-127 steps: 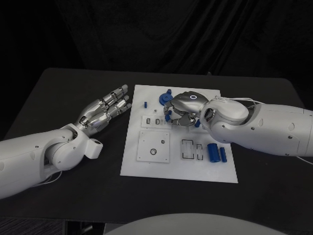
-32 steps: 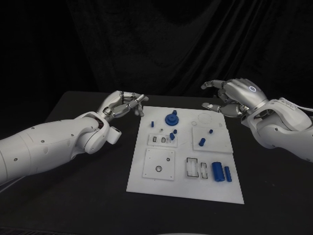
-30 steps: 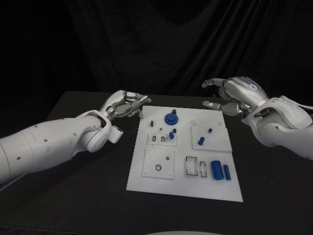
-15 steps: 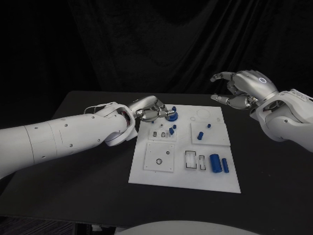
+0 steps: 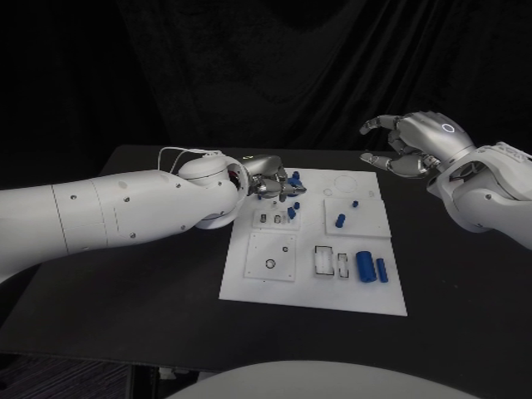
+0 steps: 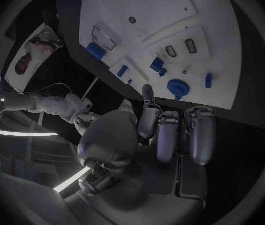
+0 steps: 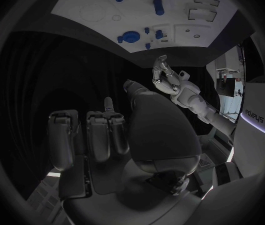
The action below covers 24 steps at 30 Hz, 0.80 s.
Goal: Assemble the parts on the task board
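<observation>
1. The left hand [image 5: 270, 184] hovers over the far left corner of the task board [image 5: 293, 287], fingers curled together, holding nothing I can make out.
2. Just beyond its fingertips stands the round blue part [image 6: 177, 88]; smaller blue parts [image 5: 293, 214] lie nearby.
3. To do this well, I would spread the fingers before descending and close on the round part squarely.
4. The right hand [image 5: 414, 143] hangs raised, well apart, fingers loosely spread, empty.
5. The left wrist view shows the round part whole; from the head it sits mostly behind the hand.

Head cam looks down; both wrist cams, behind fingers, share task board [image 5: 315, 241].
</observation>
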Motion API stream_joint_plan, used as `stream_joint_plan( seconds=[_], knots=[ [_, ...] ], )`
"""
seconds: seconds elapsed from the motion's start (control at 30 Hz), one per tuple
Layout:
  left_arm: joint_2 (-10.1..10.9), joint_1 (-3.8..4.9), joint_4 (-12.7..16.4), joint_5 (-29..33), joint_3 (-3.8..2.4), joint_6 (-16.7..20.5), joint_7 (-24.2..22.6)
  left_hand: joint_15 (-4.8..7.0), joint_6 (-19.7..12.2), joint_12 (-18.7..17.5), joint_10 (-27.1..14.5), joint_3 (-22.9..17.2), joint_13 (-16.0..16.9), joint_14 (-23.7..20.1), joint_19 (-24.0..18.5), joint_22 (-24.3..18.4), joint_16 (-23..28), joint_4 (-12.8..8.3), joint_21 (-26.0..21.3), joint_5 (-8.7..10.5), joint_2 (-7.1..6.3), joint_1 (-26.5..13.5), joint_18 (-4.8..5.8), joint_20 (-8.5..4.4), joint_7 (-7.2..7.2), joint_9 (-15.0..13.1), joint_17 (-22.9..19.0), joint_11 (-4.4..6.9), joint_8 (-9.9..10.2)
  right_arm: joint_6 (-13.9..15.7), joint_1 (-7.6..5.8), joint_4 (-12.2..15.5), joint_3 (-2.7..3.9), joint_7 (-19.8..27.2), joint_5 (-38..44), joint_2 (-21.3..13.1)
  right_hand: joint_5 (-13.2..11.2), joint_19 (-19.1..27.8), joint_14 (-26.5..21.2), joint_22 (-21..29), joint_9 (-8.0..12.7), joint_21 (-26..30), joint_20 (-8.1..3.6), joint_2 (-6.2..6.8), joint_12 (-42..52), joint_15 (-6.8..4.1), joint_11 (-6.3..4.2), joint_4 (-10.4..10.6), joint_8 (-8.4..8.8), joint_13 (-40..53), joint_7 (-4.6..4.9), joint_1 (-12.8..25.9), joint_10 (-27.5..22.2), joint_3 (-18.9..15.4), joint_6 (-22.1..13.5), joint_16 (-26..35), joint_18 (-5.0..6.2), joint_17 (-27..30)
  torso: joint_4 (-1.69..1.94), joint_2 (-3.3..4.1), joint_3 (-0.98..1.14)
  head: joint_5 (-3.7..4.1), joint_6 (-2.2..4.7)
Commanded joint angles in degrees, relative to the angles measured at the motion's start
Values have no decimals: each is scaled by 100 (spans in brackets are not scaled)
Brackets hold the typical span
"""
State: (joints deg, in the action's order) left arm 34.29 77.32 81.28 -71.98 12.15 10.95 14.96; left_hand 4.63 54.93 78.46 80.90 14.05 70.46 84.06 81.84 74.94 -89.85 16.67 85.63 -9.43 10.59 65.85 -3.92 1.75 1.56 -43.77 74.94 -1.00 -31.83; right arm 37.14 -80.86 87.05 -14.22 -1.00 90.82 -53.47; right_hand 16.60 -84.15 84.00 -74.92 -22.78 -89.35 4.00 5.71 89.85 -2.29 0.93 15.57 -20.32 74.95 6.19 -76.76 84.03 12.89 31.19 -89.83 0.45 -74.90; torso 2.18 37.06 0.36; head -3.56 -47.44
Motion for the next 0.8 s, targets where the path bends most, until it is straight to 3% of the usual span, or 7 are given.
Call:
stream_joint_plan(
  seconds=[0.03, 0.2, 0.3, 0.53, 0.6, 0.73, 0.8],
  knots=[
    [-92, 50, -10, -276, -4, -632, 1030, 68, 48, 1154, 910, 20, 1954, 594, 33, 390, -15, -21, -28, -153, -28, 26, 109, -42, -55, -133, 1506, 375, -30, -16, 12, -11, 5, -55, 10, 12, -33, -553, 600, -1491, -8, -22, 37, -51, 15, 25, 29, -11, -20, 1505, 4, 17, 597, 12, 26, -17, -32, -1510, 6, 8, 11, 36, -55],
    [-277, 77, -119, -287, -7, -793, 1294, 120, 166, 1154, 910, -7, 1954, 594, 34, 355, -15, -29, -62, -356, -83, 98, 102, -96, -113, -307, 1506, 429, -21, -25, 14, -44, 5, -28, 10, 33, -34, -555, 600, -1492, -11, -25, 35, -68, 15, 22, 28, -7, -54, 1505, 3, 29, 597, 13, 38, -17, -33, -1510, 13, 14, 1, 49, -116],
    [-420, 82, -227, -290, -10, -879, 1374, 139, 205, 1154, 910, -12, 1954, 594, 30, 338, -15, -40, -79, -436, -142, 147, 98, -115, -130, -353, 1506, 447, 24, -13, 19, -55, 5, -8, 10, 42, -34, -564, 600, -1497, -15, -36, 33, -80, 15, 20, 23, -10, -99, 1505, -3, 36, 597, 13, 63, -17, -36, -1510, -9, 19, 18, 9, -128],
    [-631, 86, -364, -292, -13, -1079, 1532, 152, 275, 1154, 910, 18, 1954, 594, 21, 311, -15, -14, -105, -356, -186, 98, 93, -132, -134, -376, 1506, 456, 134, 40, 28, -81, 5, 28, 10, 92, -34, -575, 600, -1503, -16, -52, 31, -86, 15, 18, 20, -14, -122, 1505, -9, 36, 597, 15, 75, -17, -41, -1510, -68, 26, 73, -87, -176],
    [-655, 86, -380, -292, -14, -1101, 1562, 154, 293, 1154, 910, 22, 1954, 594, 18, 305, -15, -12, -110, -344, -186, 86, 92, -134, -136, -380, 1506, 458, 148, 54, 29, -84, 5, 35, 10, 97, -34, -576, 600, -1504, -17, -53, 30, -88, 15, 16, 18, -17, -133, 1505, -11, 36, 597, 15, 82, -17, -41, -1510, -57, 31, 64, -87, -177],
    [-681, 85, -410, -292, -14, -1131, 1580, 157, 315, 1154, 910, 26, 1954, 594, 16, 299, -15, -10, -116, -332, -185, 68, 90, -138, -139, -386, 1506, 461, 170, 64, 29, -86, 5, 35, 10, 98, -34, -579, 600, -1505, -17, -57, 30, -89, 15, 15, 17, -18, -140, 1505, -12, 36, 597, 16, 86, -17, -43, -1510, -72, 35, 61, -82, -229],
    [-695, 84, -435, -292, -13, -1112, 1561, 159, 323, 1154, 910, 26, 1954, 594, 1, 274, -15, -8, -130, -332, -177, 56, 84, -140, -140, -387, 1506, 462, 191, 60, 30, -89, 5, 28, 10, 99, -34, -579, 600, -1505, -17, -57, 30, -89, 15, 15, 17, -18, -140, 1505, -12, 36, 597, 16, 86, -17, -43, -1510, -82, 44, 75, -81, -233]
  ],
)
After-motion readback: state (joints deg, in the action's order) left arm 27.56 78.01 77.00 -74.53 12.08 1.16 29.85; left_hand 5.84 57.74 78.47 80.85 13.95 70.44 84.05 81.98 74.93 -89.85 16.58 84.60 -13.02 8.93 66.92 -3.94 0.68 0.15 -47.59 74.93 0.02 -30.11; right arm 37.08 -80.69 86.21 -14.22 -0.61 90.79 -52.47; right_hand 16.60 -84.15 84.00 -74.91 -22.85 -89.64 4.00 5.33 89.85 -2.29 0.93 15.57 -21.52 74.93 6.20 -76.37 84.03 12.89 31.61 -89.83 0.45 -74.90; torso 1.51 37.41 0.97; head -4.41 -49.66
